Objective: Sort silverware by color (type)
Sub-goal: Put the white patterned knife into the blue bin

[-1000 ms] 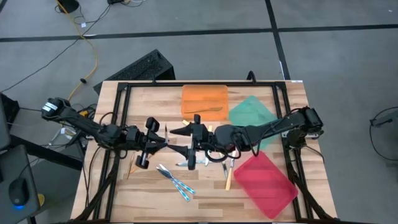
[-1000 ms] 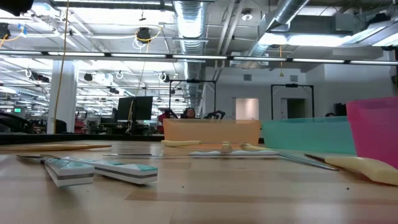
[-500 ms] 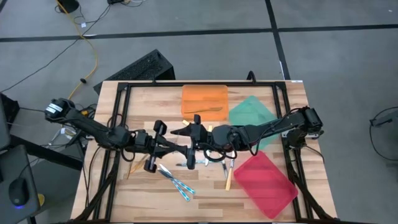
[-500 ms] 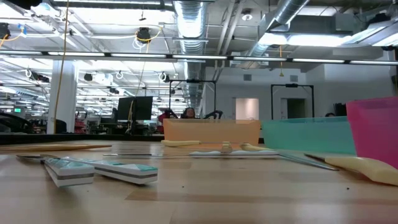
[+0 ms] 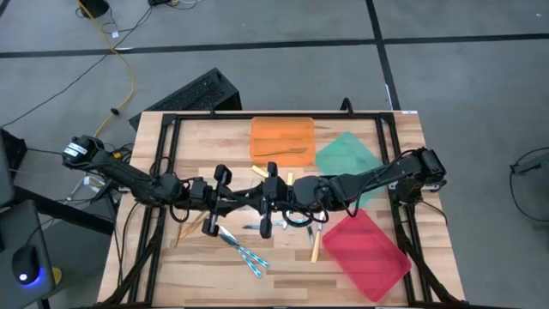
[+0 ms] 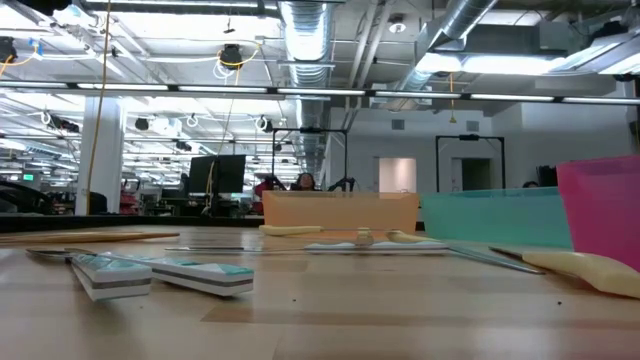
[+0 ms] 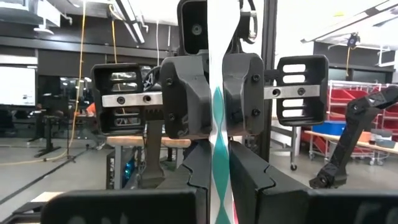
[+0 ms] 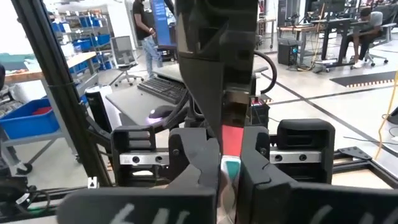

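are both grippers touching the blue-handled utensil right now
Touching. The left wrist view shows the left gripper and right gripper both clamped on the blue-handled utensil, a mid-air handover.

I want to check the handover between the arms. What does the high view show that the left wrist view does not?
Only the high view shows the orange tray with a gold utensil in it, the green tray, the red tray and the loose blue-handled utensils on the table.

Only the left wrist view shows the grip closely: the left gripper and the right gripper are both shut on one teal-patterned utensil.

Both views show the two grippers meeting tip to tip.
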{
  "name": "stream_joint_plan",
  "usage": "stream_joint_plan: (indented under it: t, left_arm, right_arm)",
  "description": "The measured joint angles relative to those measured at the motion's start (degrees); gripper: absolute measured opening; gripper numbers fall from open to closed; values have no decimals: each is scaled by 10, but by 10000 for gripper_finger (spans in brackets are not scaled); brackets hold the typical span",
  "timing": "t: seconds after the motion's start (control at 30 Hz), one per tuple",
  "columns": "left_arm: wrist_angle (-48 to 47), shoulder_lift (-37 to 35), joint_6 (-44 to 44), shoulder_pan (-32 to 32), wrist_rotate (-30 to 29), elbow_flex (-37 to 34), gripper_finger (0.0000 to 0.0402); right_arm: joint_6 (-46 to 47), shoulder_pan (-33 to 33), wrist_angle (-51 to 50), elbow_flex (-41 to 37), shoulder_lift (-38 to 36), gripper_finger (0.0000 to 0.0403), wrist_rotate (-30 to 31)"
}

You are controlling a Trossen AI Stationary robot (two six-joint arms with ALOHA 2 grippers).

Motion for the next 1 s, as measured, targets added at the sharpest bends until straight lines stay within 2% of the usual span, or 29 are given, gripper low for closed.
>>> stream_joint_plan:
  t: [0.27, 0.6, 0.77, 1.0]
  left_arm:
    - [-11, 0, -20, 0, -1, 0, 22]
    - [-57, 0, -32, -1, -32, 1, 109]
    - [-95, 0, -42, -2, -68, 1, 154]
    - [-150, 0, -58, -2, -109, 1, 182]
  right_arm:
    - [26, 1, -13, 1, 0, 30, 20]
    - [65, -1, -48, 0, 0, 30, 40]
    - [93, -2, -82, 0, 0, 30, 63]
    - [135, -9, -145, 1, -2, 30, 71]
